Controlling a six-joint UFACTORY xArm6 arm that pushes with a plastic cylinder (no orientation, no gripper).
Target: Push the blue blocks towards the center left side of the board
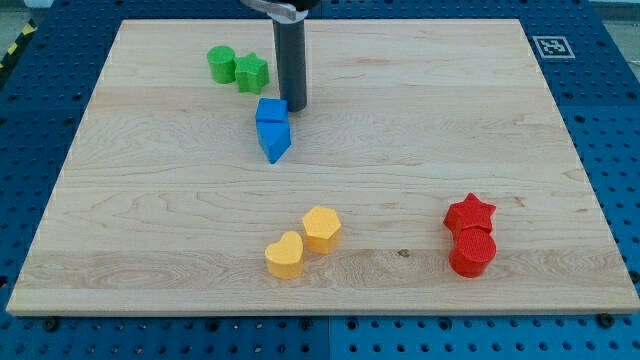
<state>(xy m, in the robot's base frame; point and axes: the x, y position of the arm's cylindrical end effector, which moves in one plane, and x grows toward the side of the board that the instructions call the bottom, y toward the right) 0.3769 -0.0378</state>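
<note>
Two blue blocks sit together left of the board's middle: a blue cube [271, 110] and, touching it just below, a blue wedge-shaped block [274, 141]. My tip [293, 107] stands at the cube's upper right edge, touching or nearly touching it. The dark rod rises from there to the view's top.
A green cylinder [221, 64] and a green star [252, 72] sit near the top left. A yellow heart [285, 255] and a yellow hexagon [321, 228] lie at the bottom middle. A red star [470, 213] and a red cylinder [472, 251] lie at the bottom right. The wooden board [150, 200] is edged by blue pegboard.
</note>
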